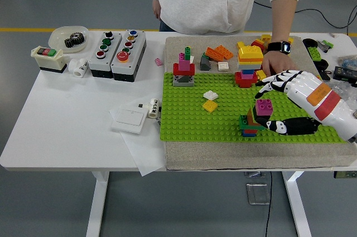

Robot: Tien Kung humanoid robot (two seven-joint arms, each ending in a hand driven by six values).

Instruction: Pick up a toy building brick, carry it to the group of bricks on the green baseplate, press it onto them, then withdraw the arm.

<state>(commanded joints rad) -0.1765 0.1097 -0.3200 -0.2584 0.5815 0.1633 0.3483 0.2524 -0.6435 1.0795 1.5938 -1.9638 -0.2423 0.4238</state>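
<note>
The green baseplate point(189, 120) lies on a beige mat. Near the middle of its front edge stands a small brick stack point(252, 122) of green, blue, red and orange pieces, topped by a magenta brick point(264, 106). My right hand point(270, 109) reaches in from the right with its white fingers point(274, 84) spread behind the magenta brick. Its black thumb point(287, 126) lies along the stack's right side, tip at the stack. The hand is open and holds nothing. The left arm is out of view.
A person stands at the far side, one hand point(274, 61) resting on the mat behind my fingers. A yellow-orange tower point(249, 63), a red-magenta stack point(184, 69) and small white and yellow bricks point(210, 101) stand on the plate. Button boxes point(117, 47) and a switch plate point(129, 119) lie left.
</note>
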